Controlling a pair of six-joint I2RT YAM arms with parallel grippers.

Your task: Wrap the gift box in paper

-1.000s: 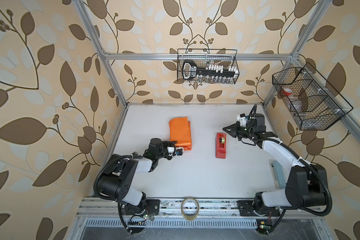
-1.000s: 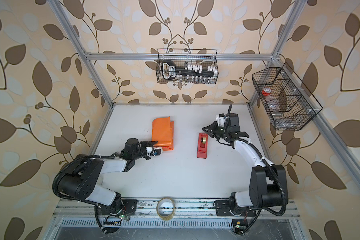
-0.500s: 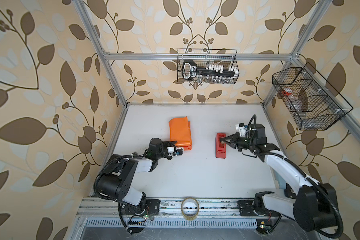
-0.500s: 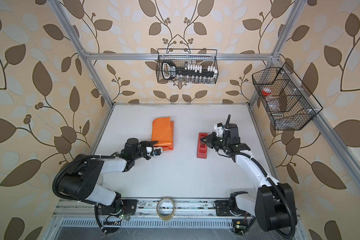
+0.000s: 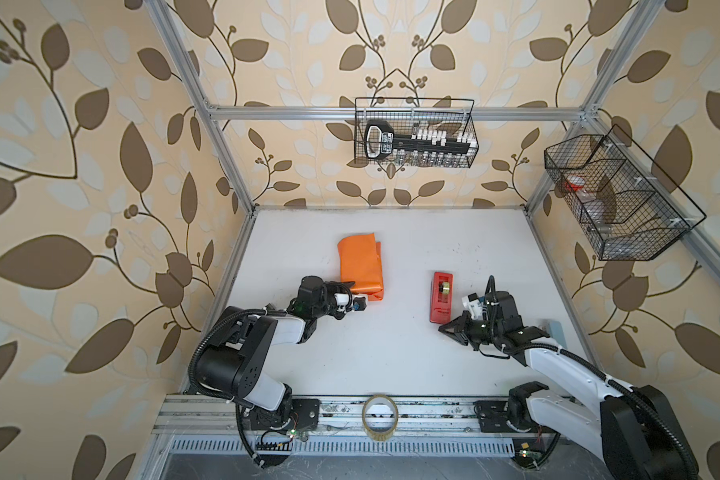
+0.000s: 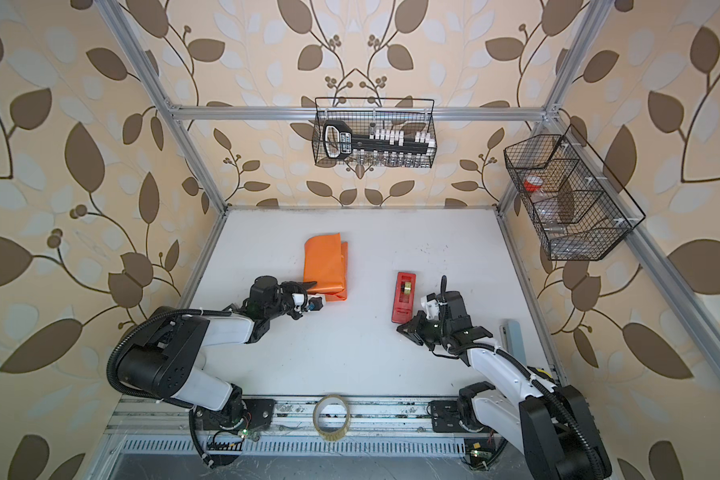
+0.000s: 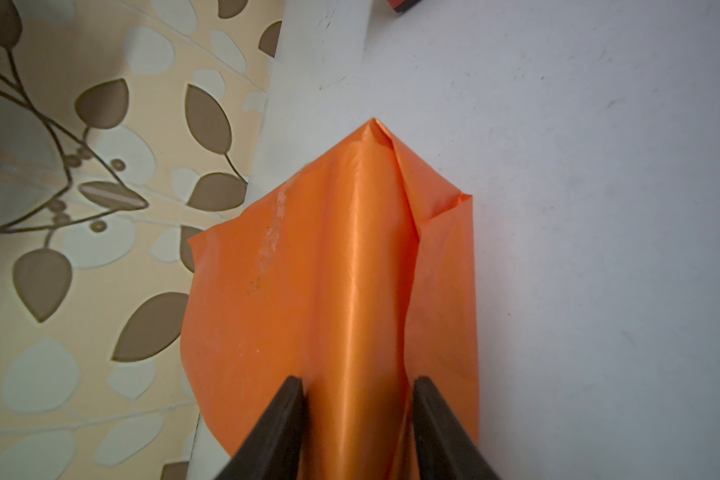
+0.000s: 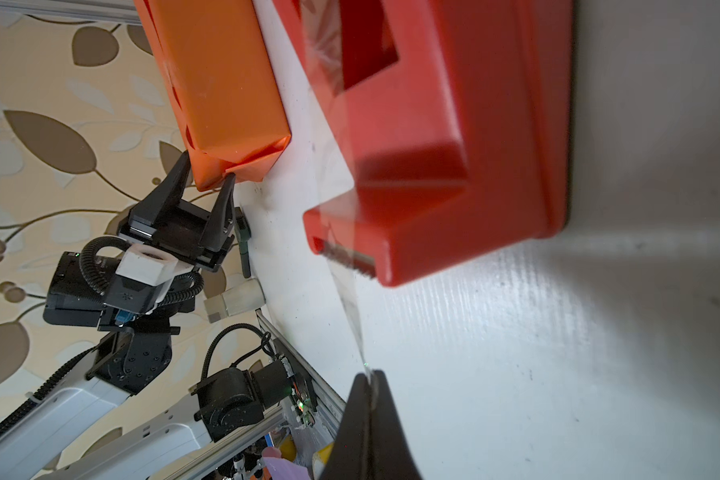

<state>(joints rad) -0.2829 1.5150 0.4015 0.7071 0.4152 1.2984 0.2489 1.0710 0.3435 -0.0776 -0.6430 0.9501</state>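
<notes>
My left gripper [image 7: 357,384], part-open, clamps the glossy orange paper [image 7: 329,270] fold, apparently steadying it; my right gripper [image 8: 368,376], closed, tensions the clear tape strip [image 8: 352,311] ahead.

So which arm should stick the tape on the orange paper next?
The right. The right gripper is pinched shut on the clear tape strip pulled from the red dispenser. The left gripper is clamped on the folded end of the paper, so it should probably just hold that fold.
</notes>
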